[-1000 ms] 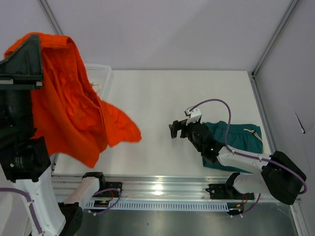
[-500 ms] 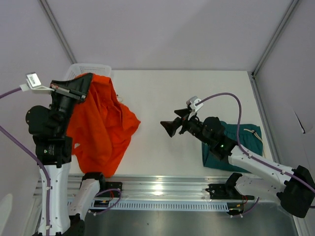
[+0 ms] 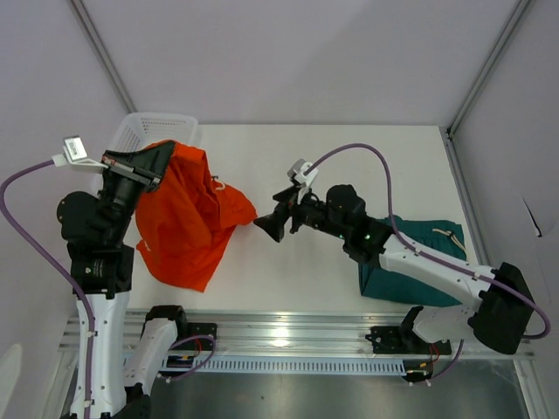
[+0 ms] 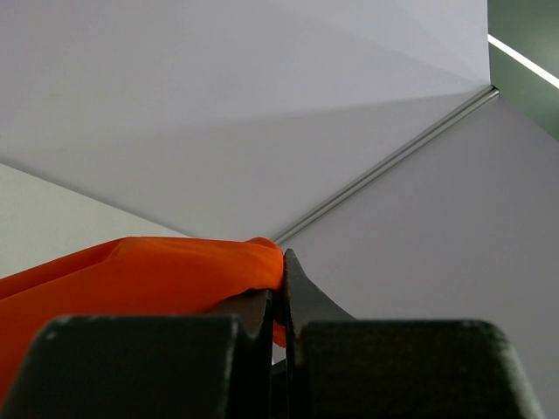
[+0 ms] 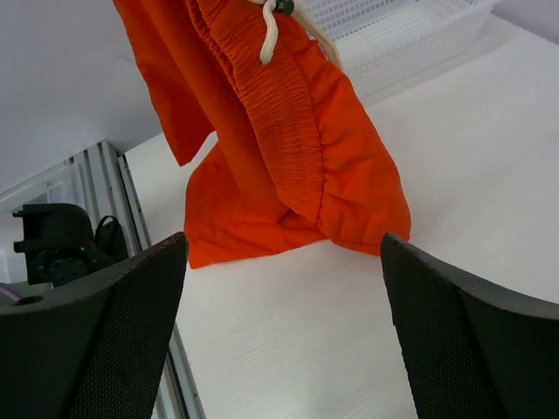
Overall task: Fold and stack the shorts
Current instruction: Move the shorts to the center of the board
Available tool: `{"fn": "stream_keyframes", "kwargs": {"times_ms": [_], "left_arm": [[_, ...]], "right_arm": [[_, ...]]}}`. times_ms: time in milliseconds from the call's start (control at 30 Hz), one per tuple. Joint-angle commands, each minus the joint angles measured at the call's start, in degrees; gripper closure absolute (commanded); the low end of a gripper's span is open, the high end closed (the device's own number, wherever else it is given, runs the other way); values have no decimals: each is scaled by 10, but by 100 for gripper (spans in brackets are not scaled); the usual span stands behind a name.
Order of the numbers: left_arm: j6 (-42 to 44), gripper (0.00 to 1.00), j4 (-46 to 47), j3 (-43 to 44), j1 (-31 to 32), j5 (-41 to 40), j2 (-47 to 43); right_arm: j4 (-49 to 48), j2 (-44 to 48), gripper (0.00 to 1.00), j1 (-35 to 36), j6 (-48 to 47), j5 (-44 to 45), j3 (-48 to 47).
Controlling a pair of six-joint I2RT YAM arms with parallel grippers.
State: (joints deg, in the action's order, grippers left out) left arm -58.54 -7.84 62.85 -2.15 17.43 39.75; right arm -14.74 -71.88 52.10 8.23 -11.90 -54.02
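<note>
The left gripper (image 4: 282,279) is raised above the table (image 3: 349,166) and its two fingers are pressed together on a fold of the orange shorts (image 3: 183,227). The cloth hangs down from the fingers in a loose bunch. Its lower part lies on the white surface below and in front of this gripper. Behind the left gripper, just beside the hanging cloth, stands the white mesh basket (image 3: 162,127) at the far corner of the table.

The right gripper (image 3: 266,229) is high over the table with its jaws wide apart and nothing between them. It points at the near edge of the orange shorts, which is just in front of its fingertips; I cannot tell if it touches. In the right wrist view the elastic waistband and a white drawstring (image 5: 269,35) hang before this gripper.

The teal shorts (image 3: 424,236) lie flat on the table well behind the right gripper, partly under its arm.

The table is plain white. Pale walls with a metal frame post (image 3: 489,65) close the room, and a metal rail (image 3: 279,327) runs along the near edge.
</note>
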Motion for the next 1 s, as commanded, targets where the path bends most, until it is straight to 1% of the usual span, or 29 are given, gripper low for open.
{"fn": "stream_keyframes", "kwargs": {"times_ms": [0, 67, 167, 200, 233, 267, 300, 367, 400, 433, 567, 667, 767, 800, 967], "left_arm": [[-10, 100, 23, 25, 4, 18, -4], [-9, 100, 9, 34, 4, 16, 2], [-11, 100, -19, 42, 4, 7, 5], [-12, 100, -22, 42, 4, 3, 5], [-13, 100, -24, 41, 4, 1, 3], [-15, 100, -31, 40, 4, -5, 2], [-15, 100, -32, 41, 4, -7, 1], [-17, 100, -39, 40, 4, -13, -4], [-17, 100, -40, 40, 4, -13, -7], [-17, 100, -41, 41, 4, -15, -8], [-16, 100, -50, 41, 5, -20, -14], [-15, 100, -55, 44, 4, -21, -16], [-15, 100, -56, 44, 4, -22, -19], [-15, 100, -58, 45, 4, -25, -20], [-14, 100, -62, 47, 4, -28, -20]], "right_arm": [[9, -47, 8, 27, -26, 13, -42], [-1, -66, 8, 44, -27, 27, -43], [-12, -102, 9, 92, -23, 71, -54], [-13, -119, 9, 104, -21, 104, -57], [-19, -126, 9, 116, -20, 119, -58], [-28, -134, 7, 128, -19, 155, -62], [-34, -141, 7, 147, -14, 212, -64], [-50, -166, 8, 159, 2, 249, -71], [-51, -176, 8, 165, 9, 296, -77], [-50, -197, 9, 173, 25, 313, -84], [-63, -248, 11, 193, 30, 365, -118], [-57, -290, 11, 211, 25, 446, -152], [-49, -329, 10, 221, 30, 501, -179], [-46, -338, 10, 221, 31, 513, -197], [-58, -376, 9, 234, 20, 535, -228]]}}
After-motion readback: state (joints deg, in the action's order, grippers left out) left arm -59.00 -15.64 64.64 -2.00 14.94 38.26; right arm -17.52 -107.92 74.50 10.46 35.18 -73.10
